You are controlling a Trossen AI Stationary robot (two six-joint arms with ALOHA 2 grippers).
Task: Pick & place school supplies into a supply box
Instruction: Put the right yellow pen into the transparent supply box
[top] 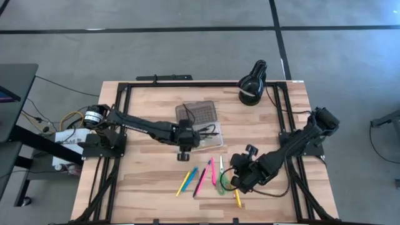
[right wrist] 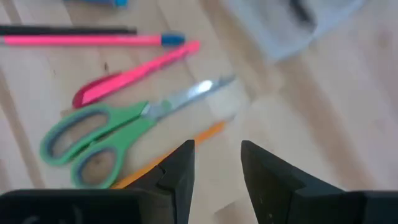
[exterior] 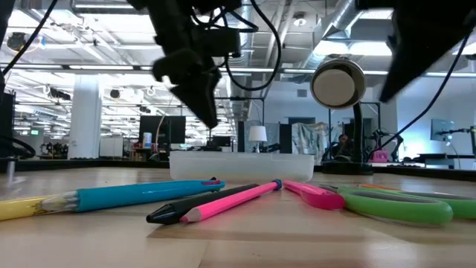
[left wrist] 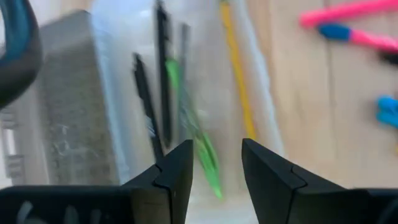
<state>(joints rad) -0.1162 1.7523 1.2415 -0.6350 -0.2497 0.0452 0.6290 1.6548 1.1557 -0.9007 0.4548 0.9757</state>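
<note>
The supply box (top: 201, 125) lies open at mid-table, its dotted grey lid (left wrist: 74, 106) beside the clear tray. The tray holds dark pens (left wrist: 163, 74), a green pen (left wrist: 193, 124) and a yellow pencil (left wrist: 236, 74). My left gripper (left wrist: 217, 155) hovers open and empty over the tray's near side (top: 185, 153). Blue, black and pink pens (top: 201, 178), green-handled scissors (right wrist: 99, 140) and an orange pencil (right wrist: 171, 155) lie flat on the table near its front edge. My right gripper (right wrist: 217, 152) is open above the orange pencil, beside the scissors (top: 239, 184).
A black round lamp-like object (top: 253, 84) stands at the table's far right corner. Black frame rails (top: 119, 125) run along the table's sides. In the low view the blue pen (exterior: 141, 195) and pink pencil (exterior: 230, 202) lie in front of the box (exterior: 242, 165).
</note>
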